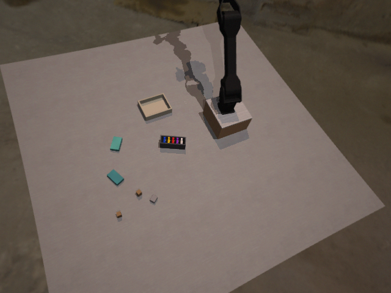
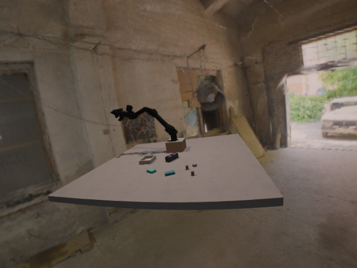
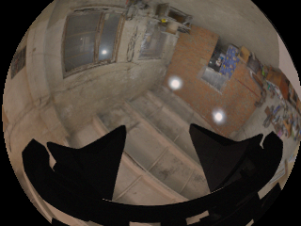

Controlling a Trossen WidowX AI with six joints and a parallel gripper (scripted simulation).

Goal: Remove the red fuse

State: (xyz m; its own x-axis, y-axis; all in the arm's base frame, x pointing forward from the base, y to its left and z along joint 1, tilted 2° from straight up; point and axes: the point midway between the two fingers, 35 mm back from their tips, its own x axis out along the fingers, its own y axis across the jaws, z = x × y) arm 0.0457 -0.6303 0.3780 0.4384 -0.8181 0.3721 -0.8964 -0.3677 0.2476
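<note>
The red fuse (image 1: 173, 140) sits upright in the middle slot of the black fuse block (image 1: 172, 146) (image 2: 172, 158), with blue and yellow fuses on one side and purple and white ones on the other. The beige tray (image 1: 159, 115) (image 2: 145, 162) stands near the block and is empty. My gripper (image 2: 111, 112) (image 3: 158, 128) is open with nothing between its fingers. It is high above the table, far from the block and the tray, and points away from the table top. In the top view it is outside the picture.
Two teal blocks (image 1: 116, 143) (image 1: 115, 177) lie beyond the fuse block. Two small orange-brown pieces (image 1: 138, 192) (image 1: 118, 214) and a small grey piece (image 1: 153, 198) lie farther out. The arm's brown base box (image 1: 233, 127) (image 2: 175, 146) stands near the fuse block.
</note>
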